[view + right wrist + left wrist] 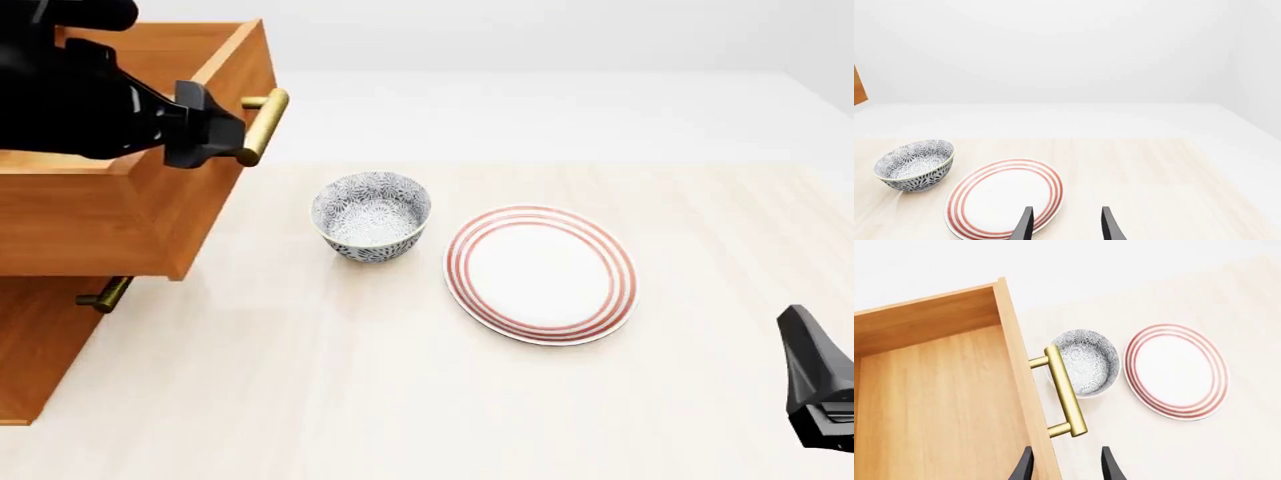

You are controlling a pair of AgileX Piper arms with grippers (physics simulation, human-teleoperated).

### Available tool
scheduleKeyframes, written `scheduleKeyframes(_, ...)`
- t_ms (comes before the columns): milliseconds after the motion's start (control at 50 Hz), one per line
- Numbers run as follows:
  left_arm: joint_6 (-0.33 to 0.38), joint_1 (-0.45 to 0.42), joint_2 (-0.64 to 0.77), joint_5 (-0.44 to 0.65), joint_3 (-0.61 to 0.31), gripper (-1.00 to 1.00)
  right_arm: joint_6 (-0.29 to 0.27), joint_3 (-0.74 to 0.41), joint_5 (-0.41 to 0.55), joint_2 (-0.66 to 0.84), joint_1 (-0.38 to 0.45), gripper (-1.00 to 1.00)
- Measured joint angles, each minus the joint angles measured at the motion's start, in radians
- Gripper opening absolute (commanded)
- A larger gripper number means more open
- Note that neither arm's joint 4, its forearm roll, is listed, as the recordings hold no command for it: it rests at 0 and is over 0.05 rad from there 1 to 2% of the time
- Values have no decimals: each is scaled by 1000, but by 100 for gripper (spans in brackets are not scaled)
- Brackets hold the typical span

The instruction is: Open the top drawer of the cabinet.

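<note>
The cabinet (40, 350) stands at the table's left edge. Its top drawer (120, 220) is pulled well out, and the left wrist view looks into the bare wooden inside (934, 390). The brass bar handle (264, 125) (1066, 390) sticks out from the drawer front. My left gripper (214, 128) (1066, 465) hovers just above the handle, open, its fingers apart on either side of the drawer front and holding nothing. My right gripper (817, 385) (1066, 225) is low at the near right, open and empty.
A patterned grey bowl (372, 215) sits just right of the drawer, below the handle. A white plate with red rings (541, 272) lies beside it. A lower drawer's brass handle (104, 295) shows under the open drawer.
</note>
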Motion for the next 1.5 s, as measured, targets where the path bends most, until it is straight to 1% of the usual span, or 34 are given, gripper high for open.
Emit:
scheduleKeyframes(180,22,3,-1,21,-17,100,0,0,0,0,0,100)
scheduleKeyframes(480,82,-3,-32,61,-90,100,0,0,0,0,0,100)
scheduleKeyframes(1040,136,20,-57,111,-167,100,0,0,0,0,0,100)
scheduleKeyframes(1280,163,50,-95,122,-188,100,0,0,0,0,0,100)
scheduleKeyframes(1500,172,88,-150,132,-193,100,0,0,0,0,0,100)
